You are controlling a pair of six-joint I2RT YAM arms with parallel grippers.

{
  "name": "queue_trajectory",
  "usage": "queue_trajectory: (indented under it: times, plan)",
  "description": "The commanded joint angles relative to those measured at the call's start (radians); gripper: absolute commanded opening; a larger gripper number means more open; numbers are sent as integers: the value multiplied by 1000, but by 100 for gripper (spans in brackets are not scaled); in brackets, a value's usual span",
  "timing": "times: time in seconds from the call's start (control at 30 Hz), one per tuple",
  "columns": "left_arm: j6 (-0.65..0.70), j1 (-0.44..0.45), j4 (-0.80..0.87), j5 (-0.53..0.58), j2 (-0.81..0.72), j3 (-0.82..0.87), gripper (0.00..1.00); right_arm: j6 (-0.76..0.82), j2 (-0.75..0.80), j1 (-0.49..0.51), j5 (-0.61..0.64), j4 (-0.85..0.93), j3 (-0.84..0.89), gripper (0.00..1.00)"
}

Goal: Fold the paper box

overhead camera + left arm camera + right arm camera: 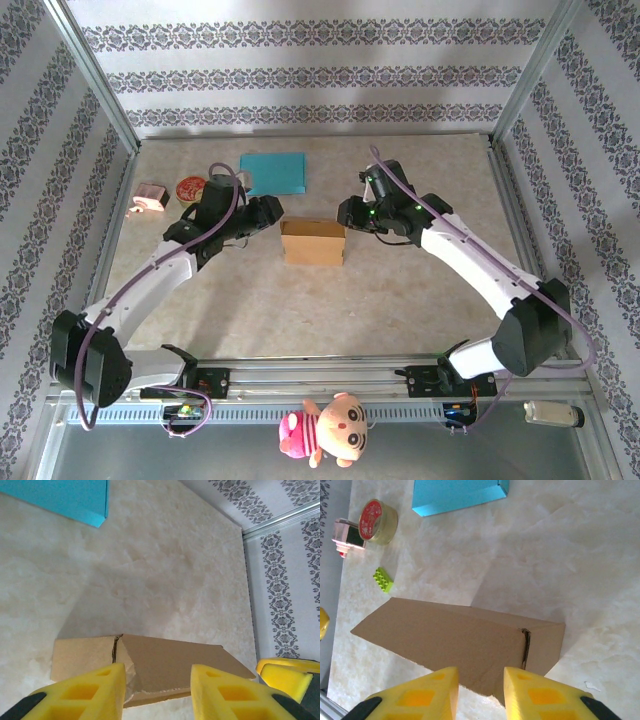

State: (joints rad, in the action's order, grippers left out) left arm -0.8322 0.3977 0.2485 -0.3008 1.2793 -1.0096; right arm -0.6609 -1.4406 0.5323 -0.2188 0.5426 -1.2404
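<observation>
The brown paper box (314, 242) stands in the middle of the table, its top still open. My left gripper (268, 213) hovers just off its left end. In the left wrist view its yellow fingers (85, 692) stand apart, gripper (157, 690) open, with the box (170, 662) behind the gap. My right gripper (350, 215) sits at the right end. In the right wrist view it (480, 692) is open, and the box (450, 637) has its near corner between the tips without touching them.
A flat teal box (274, 172) lies behind the paper box. A red-topped tape roll (377, 520), a pink item (347, 537) and a green brick (383, 579) lie at the far left. A plush doll (325, 430) sits below the front rail.
</observation>
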Motion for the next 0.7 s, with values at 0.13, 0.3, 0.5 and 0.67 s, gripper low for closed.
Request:
queue_trajectory:
  times: [0.13,0.3,0.5,0.67]
  plan:
    - [-30,-11,-38,-140,74,17,24,11,-11,2,21,9,22,24]
    - [-31,-12,-59,-106,76,59,13,55,-10,19,77,10,57,17]
    - [-33,-13,-69,-90,103,161,7,93,-4,65,173,-15,159,12]
    - [7,-12,-49,-58,103,205,10,99,5,63,187,-22,174,14]
